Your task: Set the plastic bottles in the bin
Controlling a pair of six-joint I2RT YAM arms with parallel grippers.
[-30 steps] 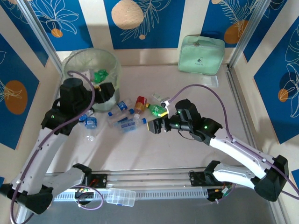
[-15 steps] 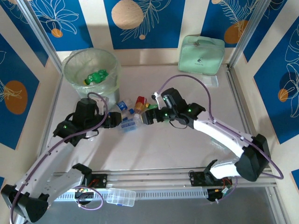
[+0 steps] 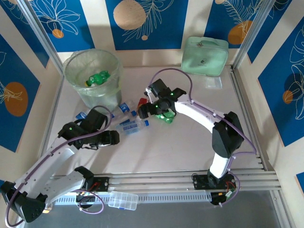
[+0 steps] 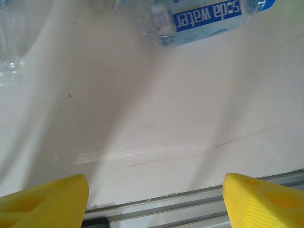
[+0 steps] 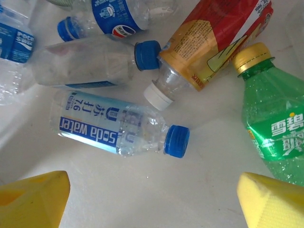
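1. The bin, upper left of the overhead view: a green bottle lies at its bottom. I cannot tell through the liner whether more lie with it.
2. The left gripper, lower left of centre overhead: its yellow fingers are wide apart with nothing between them, over bare table. A soda-water bottle lies at the top edge of its wrist view, well clear of the fingers.
3. The plastic bottles, centre overhead: a loose cluster lying flat on the table, between the bin and the right arm.
4. The right gripper, right of that cluster: spread wide and empty. It is above the same soda-water bottle, a red-and-yellow labelled bottle and a second green bottle.
5. Standing: barely begun, by my reckoning. Most bottles are left on the table and neither arm carries one.
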